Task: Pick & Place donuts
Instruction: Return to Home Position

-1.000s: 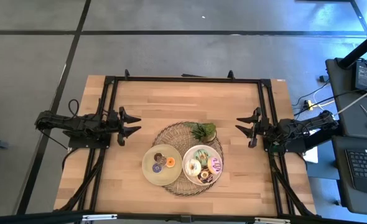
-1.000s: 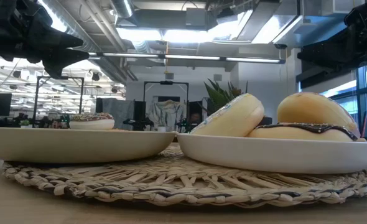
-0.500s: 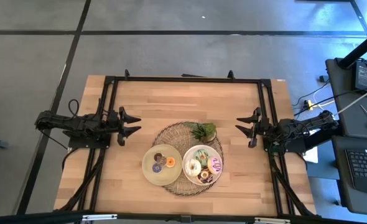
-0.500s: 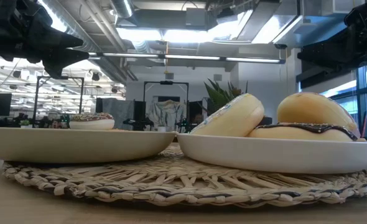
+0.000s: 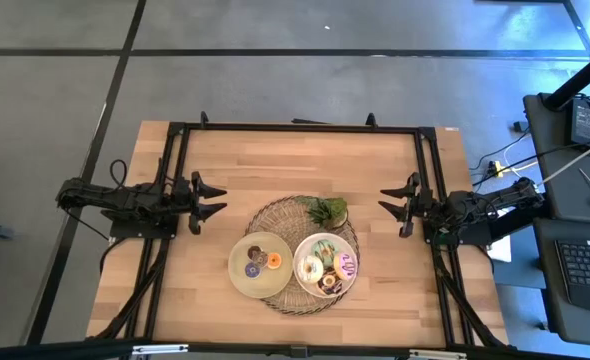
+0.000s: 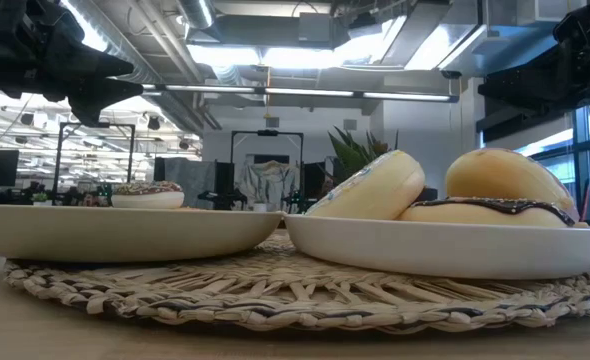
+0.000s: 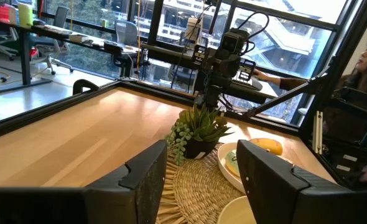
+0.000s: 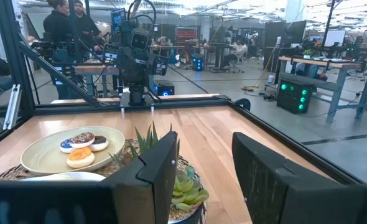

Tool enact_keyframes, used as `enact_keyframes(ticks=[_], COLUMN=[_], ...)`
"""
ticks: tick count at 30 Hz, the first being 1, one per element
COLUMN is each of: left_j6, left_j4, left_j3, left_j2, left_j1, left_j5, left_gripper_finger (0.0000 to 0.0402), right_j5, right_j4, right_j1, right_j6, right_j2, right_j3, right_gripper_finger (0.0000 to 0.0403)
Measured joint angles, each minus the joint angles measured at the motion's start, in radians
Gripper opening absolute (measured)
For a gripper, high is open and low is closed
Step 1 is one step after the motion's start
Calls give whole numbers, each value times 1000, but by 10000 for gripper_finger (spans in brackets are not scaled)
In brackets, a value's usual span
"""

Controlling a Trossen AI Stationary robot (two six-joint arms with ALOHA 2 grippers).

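Note:
Two round plates sit side by side on a woven mat [image 5: 275,222]. The left plate [image 5: 243,280] holds four small donuts [image 5: 262,261], orange, purple, chocolate and brown sprinkled; they also show in the right wrist view [image 8: 83,148]. The right plate [image 5: 317,244] holds several donuts [image 5: 327,268], cream, pink striped and chocolate among them. My left gripper [image 5: 218,203] is open and empty over the table's left part. My right gripper [image 5: 387,200] is open and empty over the right part. Both stand clear of the plates.
A small green leafy sprig in a pot [image 5: 326,211] stands on the mat's far side, behind the plates. A black frame [image 5: 295,128] runs around the table's edges. People stand in the room beyond the table [image 8: 62,25].

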Motion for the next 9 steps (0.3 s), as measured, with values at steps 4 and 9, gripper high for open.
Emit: enact_keyframes(ticks=[4, 9], left_j6=[0, 0], left_j4=[0, 0], left_j3=[0, 0], left_j2=[0, 0], left_j1=[0, 0], left_j5=[0, 0], left_gripper_finger=[193, 193], right_j5=[0, 0], right_j4=[0, 0], right_j1=[0, 0], right_j6=[0, -1], right_j2=[0, 0], right_j3=[0, 0], right_gripper_finger=[156, 156])
